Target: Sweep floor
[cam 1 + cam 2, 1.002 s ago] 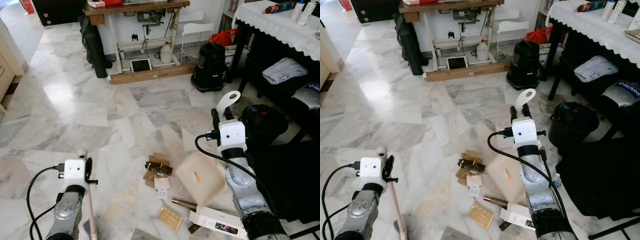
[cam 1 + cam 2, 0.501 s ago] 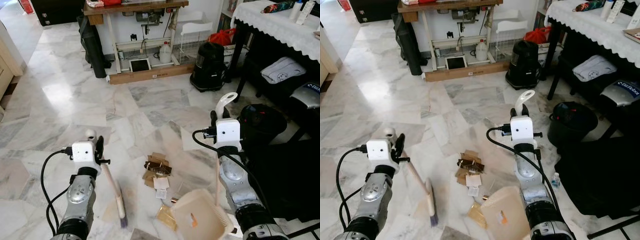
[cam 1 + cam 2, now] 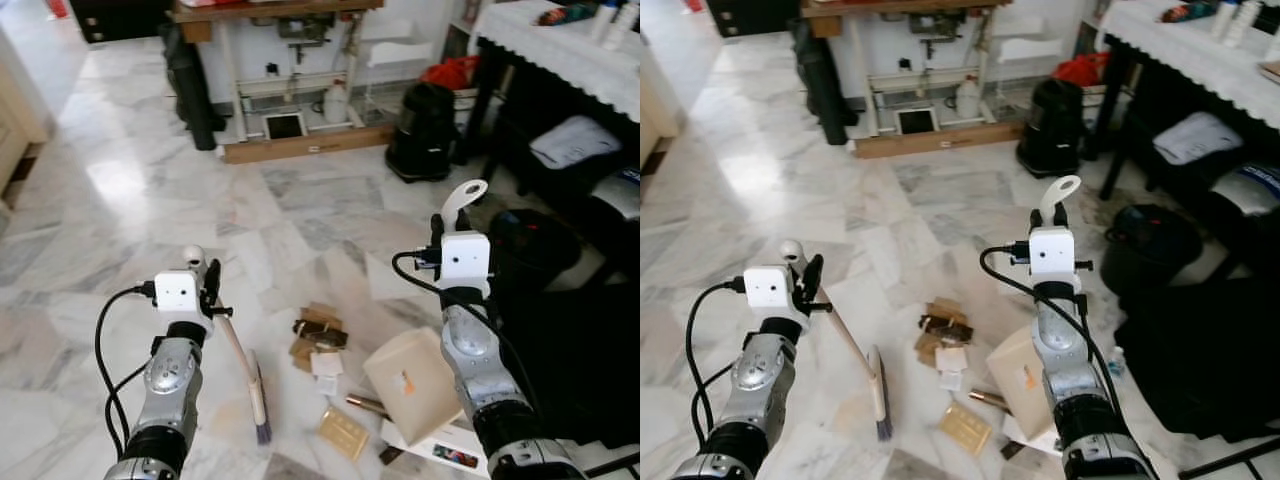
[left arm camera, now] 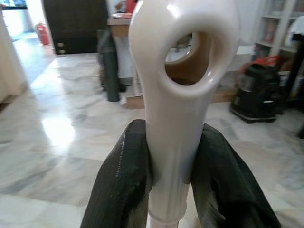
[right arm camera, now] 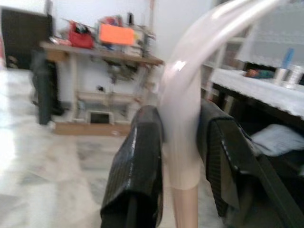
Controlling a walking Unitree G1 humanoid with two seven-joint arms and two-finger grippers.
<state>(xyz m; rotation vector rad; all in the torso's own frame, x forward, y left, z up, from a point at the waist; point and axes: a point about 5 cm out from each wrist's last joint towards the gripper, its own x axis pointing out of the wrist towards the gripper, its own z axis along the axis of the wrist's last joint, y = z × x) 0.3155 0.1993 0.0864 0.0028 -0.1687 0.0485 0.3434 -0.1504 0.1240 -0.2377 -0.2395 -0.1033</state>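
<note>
Cream plastic is the material of both tools. The left gripper (image 4: 168, 190) is clamped on the handle of the broom (image 3: 243, 370), whose dark bristles touch the marble floor (image 3: 150, 200) just beside a pile of litter (image 3: 320, 340). The right gripper (image 5: 183, 156) is closed around the handle of the dustpan (image 3: 412, 378); its pan stands tilted on the other side of the litter. A flat box (image 3: 440, 448) lies near the pan.
</note>
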